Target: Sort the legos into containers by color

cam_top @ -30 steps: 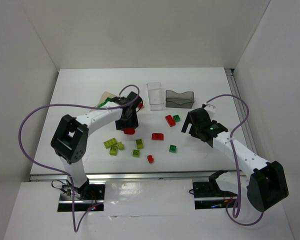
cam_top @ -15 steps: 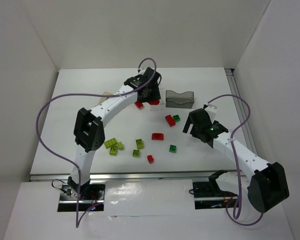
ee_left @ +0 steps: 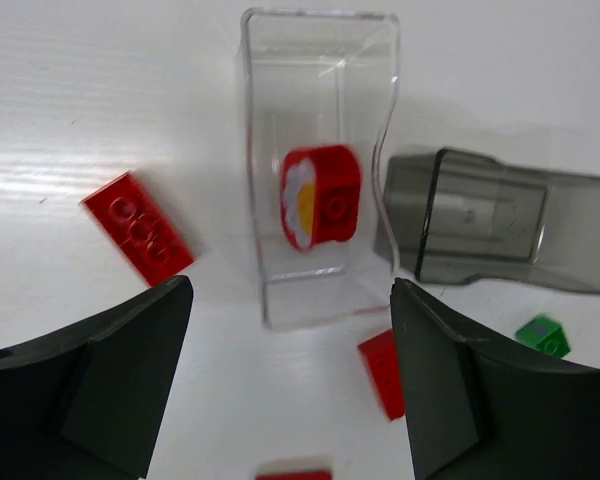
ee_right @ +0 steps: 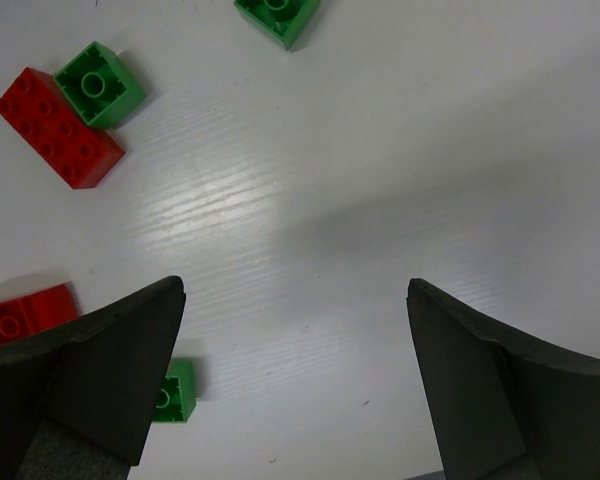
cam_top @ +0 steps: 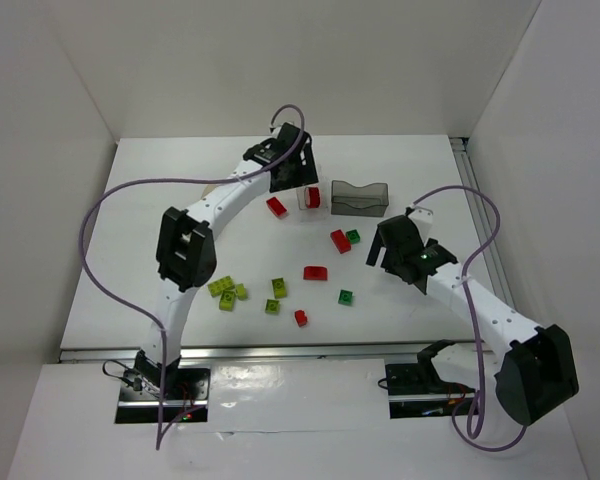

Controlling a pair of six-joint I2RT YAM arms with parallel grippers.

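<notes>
My left claw [ee_left: 290, 300] hangs over the clear box [ee_left: 320, 22] at the far middle of the white table [cam_top: 150, 220]. Its jaws are spread wide with nothing between them. Inside that box lies one red piece [ee_left: 322, 196] with a pale patch on its face, and it seems to be the only thing in there. Just to the right sits the smoky grey box [ee_left: 500, 235], which looks empty. My right claw [ee_right: 295, 290] hovers over bare table to the right of the loose bricks, also wide open and empty. I judge the sorting is already under way. Left out on the table are a flat red brick [cam_top: 277, 207] just beside the clear box, a long red brick [cam_top: 340, 240] right against a green brick [cam_top: 353, 236], a third red brick [cam_top: 315, 272], a small red brick [cam_top: 300, 318] and a second green brick [cam_top: 346, 297]. There is also a cluster of lime bricks [cam_top: 227, 291], with two more lime bricks [cam_top: 279, 287] nearer the middle. My left arm hides part of the table, so I cannot tell whether anything is sorted there.
</notes>
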